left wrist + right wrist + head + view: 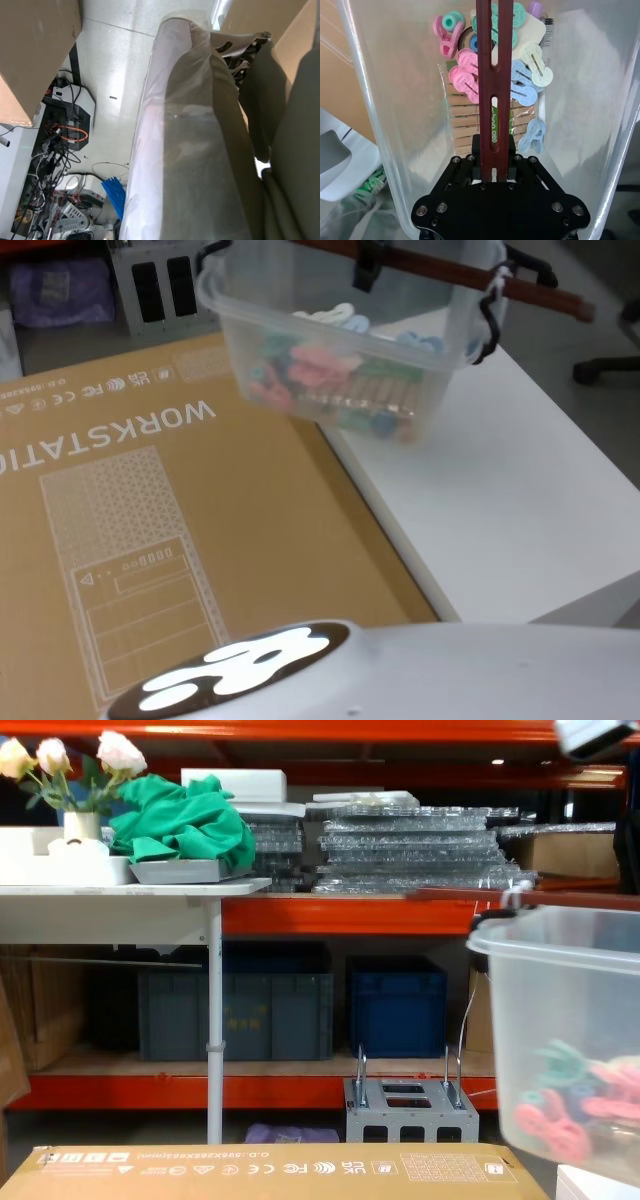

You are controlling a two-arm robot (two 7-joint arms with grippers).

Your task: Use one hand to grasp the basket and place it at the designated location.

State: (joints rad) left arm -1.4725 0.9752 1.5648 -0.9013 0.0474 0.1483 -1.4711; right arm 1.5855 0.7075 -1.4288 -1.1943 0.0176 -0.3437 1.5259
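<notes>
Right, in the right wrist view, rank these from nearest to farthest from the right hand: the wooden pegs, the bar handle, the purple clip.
1. Bar handle: clamped in the right hand.
2. Wooden pegs: on the basket floor, beneath the handle.
3. Purple clip: at the basket's far end.

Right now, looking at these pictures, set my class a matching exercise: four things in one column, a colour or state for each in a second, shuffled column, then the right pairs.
Things
1. basket
2. handle
3. right gripper
4. cardboard box

Colour or state
A. flat, brown, printed in white
B. shut on the bar
C. clear plastic, holding pastel clips
D. dark reddish-brown, slotted

Pairs: 1-C, 2-D, 3-B, 4-A
</notes>
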